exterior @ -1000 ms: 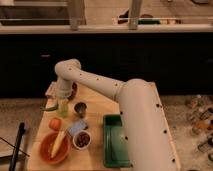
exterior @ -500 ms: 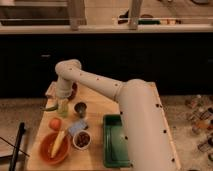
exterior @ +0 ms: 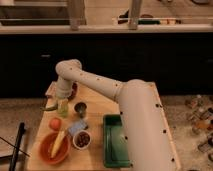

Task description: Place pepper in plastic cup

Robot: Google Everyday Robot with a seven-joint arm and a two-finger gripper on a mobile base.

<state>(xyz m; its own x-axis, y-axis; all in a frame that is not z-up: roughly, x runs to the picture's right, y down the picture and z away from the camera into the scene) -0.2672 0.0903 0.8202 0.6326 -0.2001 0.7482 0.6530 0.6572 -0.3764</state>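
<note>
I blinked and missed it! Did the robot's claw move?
No. The claw hangs at the same spot over the plastic cup, just left of the metal cup, as before.

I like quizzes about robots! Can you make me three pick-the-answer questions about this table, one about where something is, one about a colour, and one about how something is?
1. Where is the small dark grey metal cup?
A. right of the translucent light-green plastic cup
B. inside the green rectangular tray
C. in the orange bowl

2. What colour is the long fruit in the orange bowl?
A. purple
B. yellow
C. blue

3. How is the gripper?
A. resting in the tray
B. over the plastic cup
C. touching the small white bowl

Answers: 1 A, the two cups stand side by side. 2 B, it is a yellow banana. 3 B, the arm ends just above the cup.
</note>
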